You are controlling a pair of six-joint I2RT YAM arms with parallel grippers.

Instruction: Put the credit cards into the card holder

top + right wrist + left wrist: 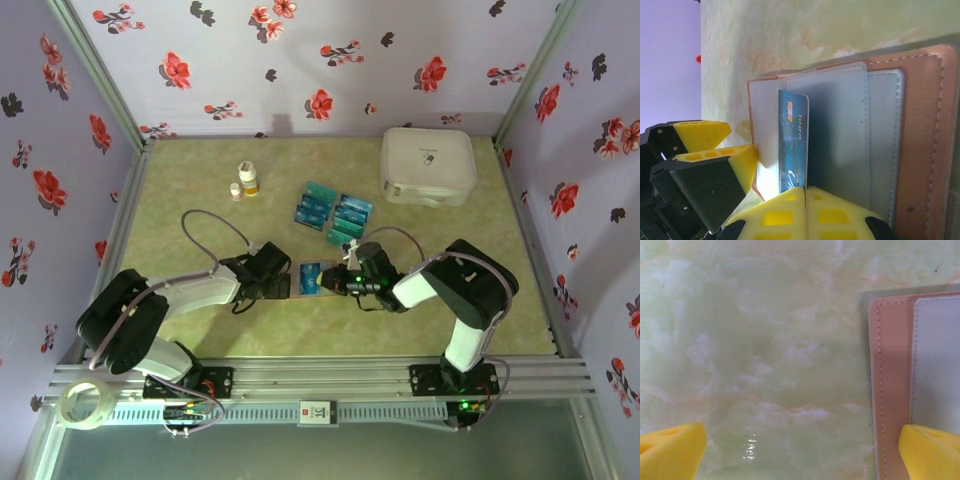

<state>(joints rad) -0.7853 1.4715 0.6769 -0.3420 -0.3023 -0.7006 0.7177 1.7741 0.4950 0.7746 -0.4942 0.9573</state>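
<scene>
Your right gripper (pixel 805 200) has its yellow fingertips pinched shut on the edge of a blue card (pixel 792 145) that sits partly inside a clear pocket of the open card holder (pixel 925 150). Seen from above, your left gripper (pixel 800 455) stands wide apart at the holder's 9 o'clock, one fingertip over its leather edge. Loose credit cards (pixel 332 212) lie at the holder's 12 o'clock.

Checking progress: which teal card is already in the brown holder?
The card tucked partway under the clear sleeve of the open card holder, by the shut right pincer. The other cards lie loose in a cluster farther back.
</scene>
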